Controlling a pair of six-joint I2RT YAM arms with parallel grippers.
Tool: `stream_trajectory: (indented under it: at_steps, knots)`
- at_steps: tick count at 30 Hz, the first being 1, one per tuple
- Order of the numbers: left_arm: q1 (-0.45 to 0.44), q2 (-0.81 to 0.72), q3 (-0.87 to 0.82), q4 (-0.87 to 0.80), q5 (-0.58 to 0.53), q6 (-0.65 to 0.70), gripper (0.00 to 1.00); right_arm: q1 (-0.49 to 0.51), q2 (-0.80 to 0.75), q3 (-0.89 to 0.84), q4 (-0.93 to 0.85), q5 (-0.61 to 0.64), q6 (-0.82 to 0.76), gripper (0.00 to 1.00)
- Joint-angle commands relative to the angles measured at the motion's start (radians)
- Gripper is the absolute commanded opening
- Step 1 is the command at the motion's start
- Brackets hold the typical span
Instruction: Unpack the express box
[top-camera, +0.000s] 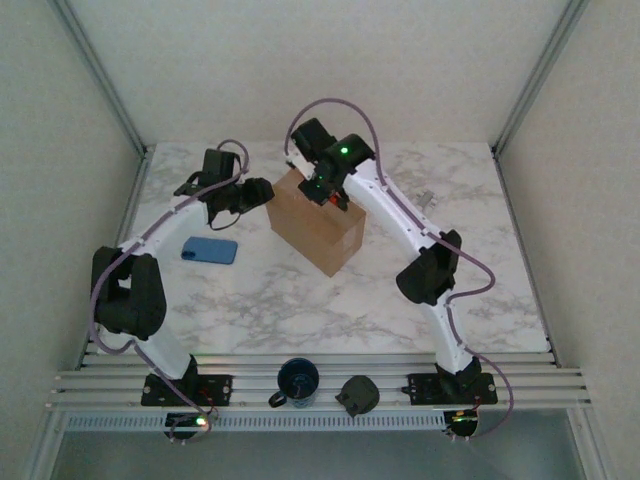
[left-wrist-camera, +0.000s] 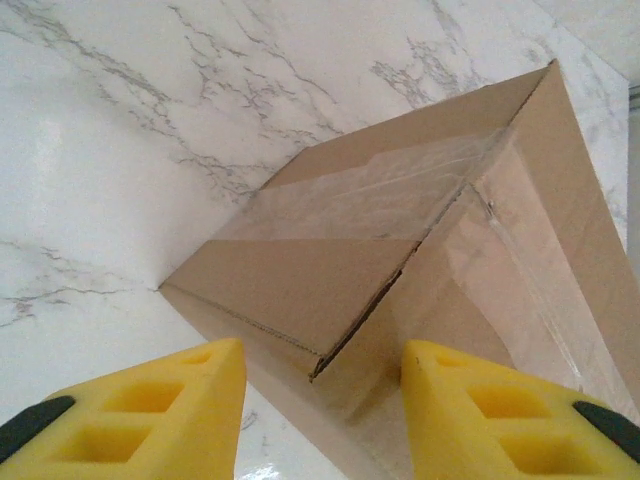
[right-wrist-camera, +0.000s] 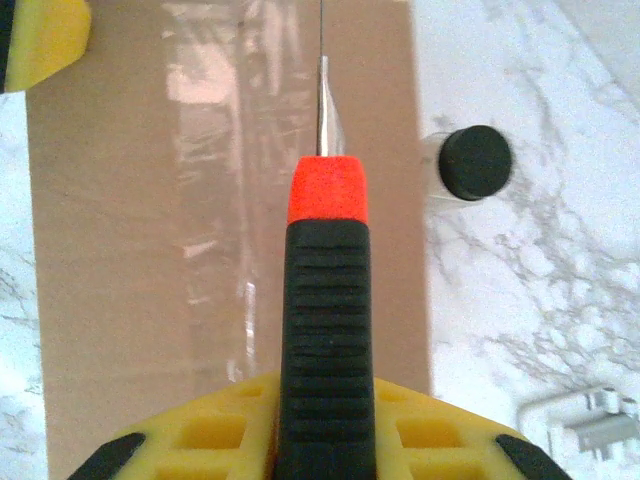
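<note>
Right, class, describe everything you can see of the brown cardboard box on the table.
The express box is a plain brown corrugated cardboard carton, rectangular, standing on the marble table, turned at an angle to its edges. Its flaps are closed, with shiny clear tape along the top seam and down one end. The right gripper holds a knife with its blade over that seam; the open left gripper faces one corner.
</note>
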Motion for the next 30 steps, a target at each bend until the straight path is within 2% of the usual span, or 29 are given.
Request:
stream_trajectory:
  at_steps: [1,5,9,15,30]
  knots:
    - [0.011,0.016,0.039,-0.074,-0.023,0.013,0.49,-0.031,-0.041,-0.023,0.009,0.022,0.013,0.00]
    - [0.009,0.004,0.074,-0.067,0.007,-0.002,0.57,-0.043,-0.034,-0.030,0.018,0.000,0.008,0.00]
    - [0.007,-0.009,0.082,-0.050,0.042,-0.025,0.60,-0.044,-0.035,-0.050,0.046,-0.066,-0.010,0.00]
    - [0.001,-0.028,0.019,0.021,0.091,-0.091,0.58,-0.044,-0.068,-0.146,0.136,-0.129,-0.080,0.00]
    - [0.001,0.002,-0.037,0.089,0.055,-0.169,0.55,-0.033,0.006,-0.058,0.086,-0.194,-0.153,0.00]
